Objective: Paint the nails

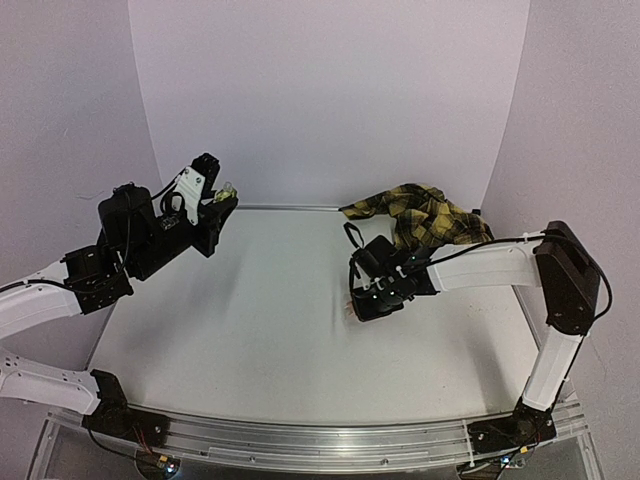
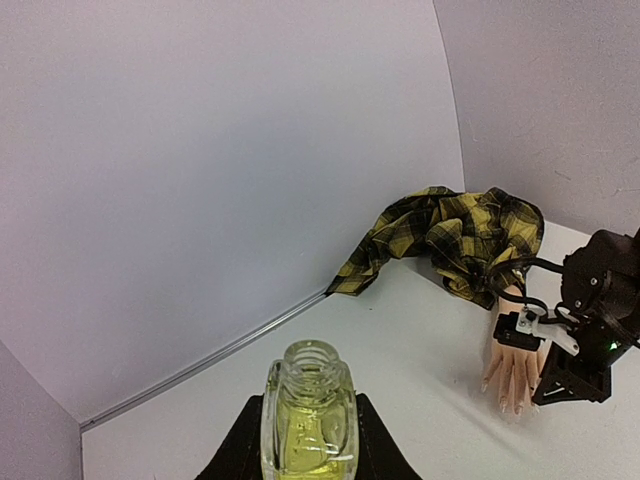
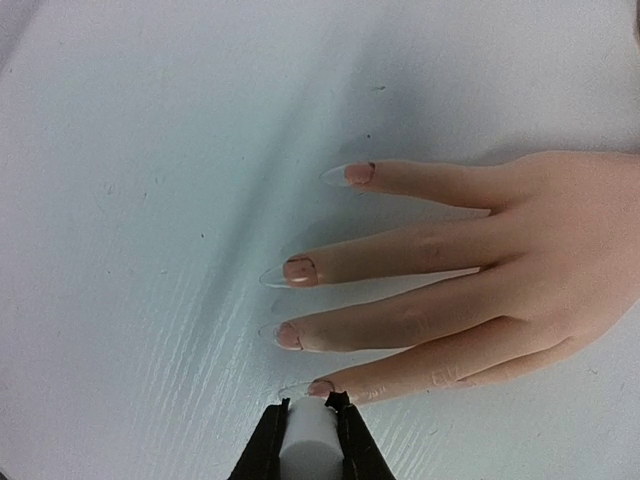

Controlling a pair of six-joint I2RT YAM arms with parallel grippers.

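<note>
Right wrist: right pincer (image 3: 308, 432) clamps a white cylinder (image 3: 310, 455) by pointed clear-tipped nails (image 3: 297, 270); left pincer (image 2: 308, 450) grips a glass bottle (image 2: 308, 400)

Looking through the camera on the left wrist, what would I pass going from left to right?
Open glass bottle of yellowish liquid → plaid sleeve → right hand. The mannequin hand overlaps both, so it is left out.

White table (image 1: 280, 345) carries mannequin hand (image 2: 516, 356), plaid sleeve (image 1: 425, 216).
</note>
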